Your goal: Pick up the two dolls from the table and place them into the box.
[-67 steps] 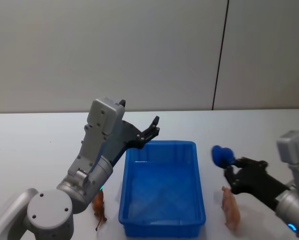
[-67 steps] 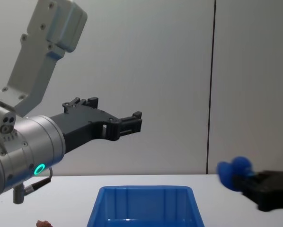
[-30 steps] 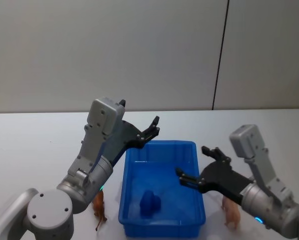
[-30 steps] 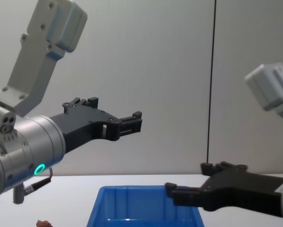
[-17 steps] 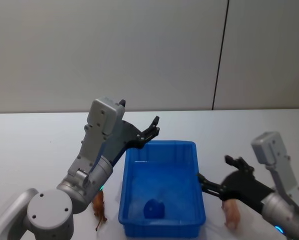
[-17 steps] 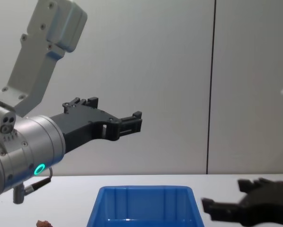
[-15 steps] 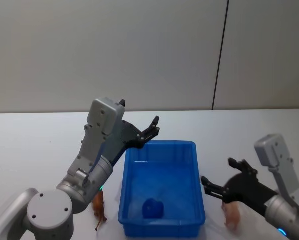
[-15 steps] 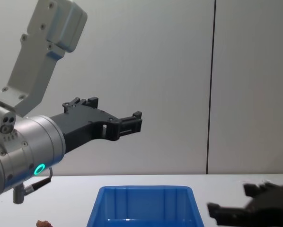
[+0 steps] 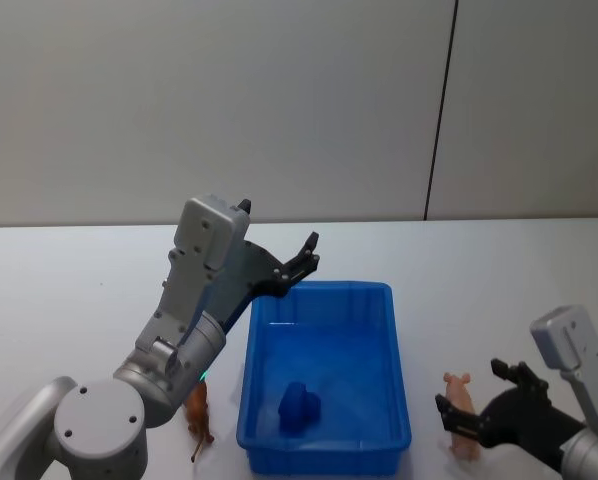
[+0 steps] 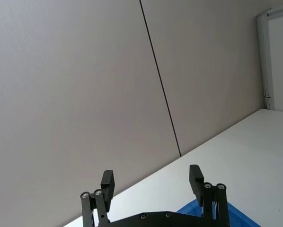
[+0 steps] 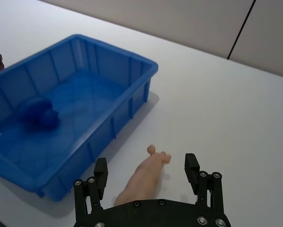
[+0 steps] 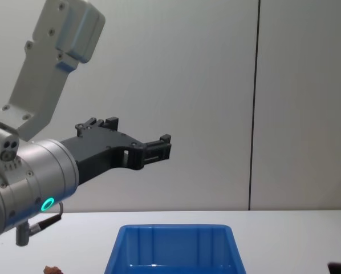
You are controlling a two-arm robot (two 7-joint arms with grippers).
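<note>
The blue box (image 9: 399,400) stands on the white table (image 9: 79,290), and a blue doll (image 9: 299,408) lies on its floor. A pink pig doll (image 9: 462,428) lies on the table to the box's right. My right gripper (image 9: 476,393) hangs open just over the pig, whose body (image 11: 144,176) runs between the spread fingers (image 11: 100,171) without touching them. On the box's left stands a reddish-brown doll (image 9: 199,410). My left gripper (image 9: 307,255) is raised above the box's far left corner, open and holding nothing.
In the right wrist view the box's rim (image 11: 132,61) and the blue doll (image 11: 37,112) lie beyond my right gripper (image 11: 146,168). Bare tabletop surrounds the box. A grey wall stands behind the table.
My right gripper carried the blue doll over the box and let it go inside, then drew back right and down over the pink pig. The left arm has not moved.
</note>
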